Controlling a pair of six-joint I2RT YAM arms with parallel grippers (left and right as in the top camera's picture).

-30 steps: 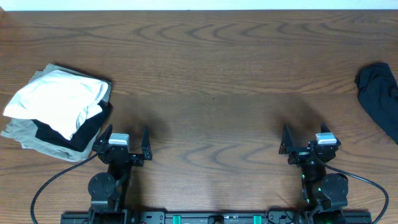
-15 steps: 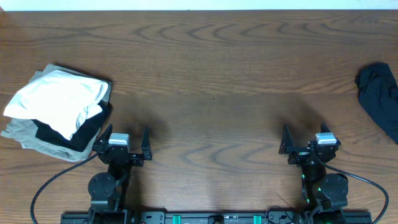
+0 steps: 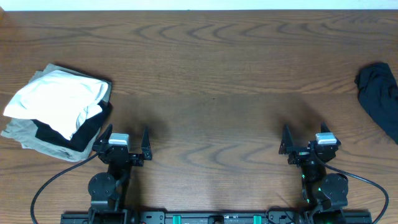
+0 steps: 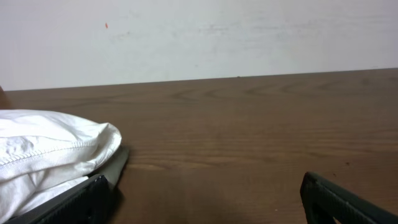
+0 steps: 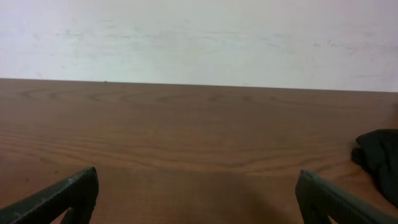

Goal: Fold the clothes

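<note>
A stack of folded clothes lies at the table's left: a white garment (image 3: 56, 99) on top of a black one (image 3: 84, 134) and a beige one (image 3: 31, 135). The white garment also shows in the left wrist view (image 4: 43, 152). A crumpled dark garment (image 3: 379, 96) lies at the right edge and shows in the right wrist view (image 5: 379, 158). My left gripper (image 3: 124, 138) is open and empty, just right of the stack. My right gripper (image 3: 305, 138) is open and empty, well left of the dark garment.
The wooden table (image 3: 211, 81) stretches between the stack and the dark garment. A white wall (image 4: 199, 37) stands behind the far edge. Black cables (image 3: 43, 186) run along the front edge by the arm bases.
</note>
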